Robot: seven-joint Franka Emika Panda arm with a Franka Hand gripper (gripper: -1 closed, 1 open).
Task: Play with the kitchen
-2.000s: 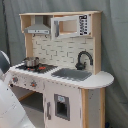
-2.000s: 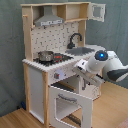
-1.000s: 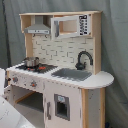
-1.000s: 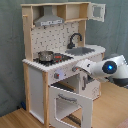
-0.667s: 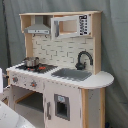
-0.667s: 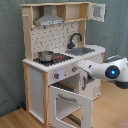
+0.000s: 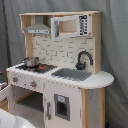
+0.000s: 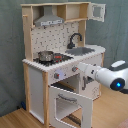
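The kitchen (image 7: 60,75) looks like matt white-painted board framed in pale, smooth wood, with a grey sink (image 7: 71,74) and a dark faucet (image 7: 83,60). A shiny metal pot (image 8: 46,56) sits on its stove, and the robot arm (image 8: 102,76) has a smooth, glossy white plastic shell. The floor (image 8: 15,120) shows warm wood.

In the second exterior view the arm (image 8: 102,75) now holds its gripper higher and nearly level, its end at the knob panel above the open oven door (image 8: 70,102).
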